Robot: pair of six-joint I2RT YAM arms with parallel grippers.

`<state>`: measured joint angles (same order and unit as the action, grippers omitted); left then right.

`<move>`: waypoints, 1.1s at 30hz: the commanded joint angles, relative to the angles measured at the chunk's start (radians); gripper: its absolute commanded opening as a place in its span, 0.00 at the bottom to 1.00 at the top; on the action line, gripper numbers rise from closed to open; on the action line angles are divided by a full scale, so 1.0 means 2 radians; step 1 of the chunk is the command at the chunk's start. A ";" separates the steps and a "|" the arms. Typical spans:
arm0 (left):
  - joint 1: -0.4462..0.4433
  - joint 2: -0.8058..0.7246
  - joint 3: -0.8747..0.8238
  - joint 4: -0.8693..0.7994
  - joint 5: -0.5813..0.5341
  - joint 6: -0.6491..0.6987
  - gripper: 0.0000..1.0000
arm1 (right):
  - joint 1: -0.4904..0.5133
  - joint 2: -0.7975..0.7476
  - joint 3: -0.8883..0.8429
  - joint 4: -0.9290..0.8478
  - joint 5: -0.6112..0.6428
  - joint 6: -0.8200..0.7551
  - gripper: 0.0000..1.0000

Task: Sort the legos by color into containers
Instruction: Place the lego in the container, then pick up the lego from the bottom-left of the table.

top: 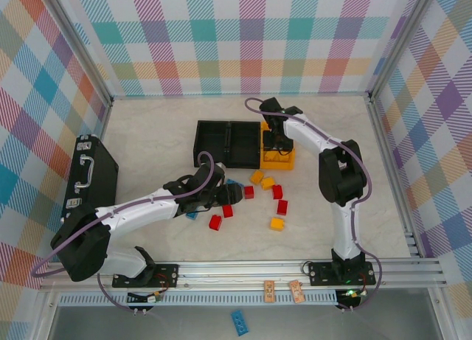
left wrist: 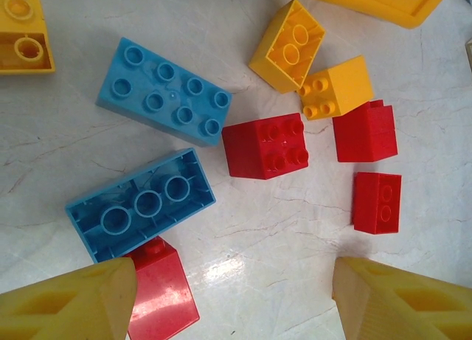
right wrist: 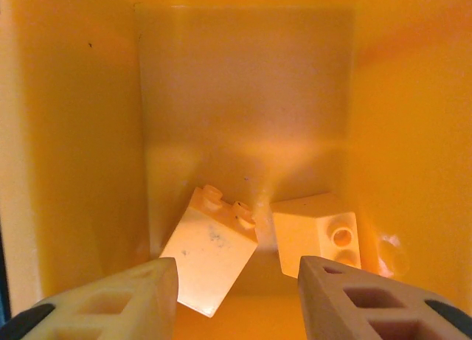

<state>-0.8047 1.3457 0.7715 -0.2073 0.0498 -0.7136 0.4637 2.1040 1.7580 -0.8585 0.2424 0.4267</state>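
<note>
Yellow-orange bin [right wrist: 74, 96] holds two legos [right wrist: 210, 259], apparently yellow; right hand [right wrist: 237, 272] parted above.

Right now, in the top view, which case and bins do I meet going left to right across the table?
case → left black bin → right black bin → yellow bin. The loose legos and both grippers overlap these in left-right position, so they are left out.

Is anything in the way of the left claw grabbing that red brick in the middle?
Nothing visible. The left claw is open, and the red brick lies uncovered ahead of it, with a blue brick close beside it.
</note>
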 commanded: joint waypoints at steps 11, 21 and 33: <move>-0.007 -0.063 0.019 -0.141 -0.103 -0.013 0.67 | 0.018 -0.153 -0.097 0.046 -0.064 -0.018 0.47; 0.000 -0.100 0.014 -0.277 -0.172 -0.039 0.65 | 0.069 -0.259 -0.220 0.115 -0.167 -0.051 0.47; 0.054 -0.055 0.002 -0.287 -0.126 0.041 0.66 | 0.115 -0.345 -0.345 0.172 -0.269 -0.062 0.54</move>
<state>-0.7162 1.1965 0.7898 -0.7578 -0.2363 -0.6994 0.6830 1.4525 1.1011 -0.5720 -0.2222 0.3088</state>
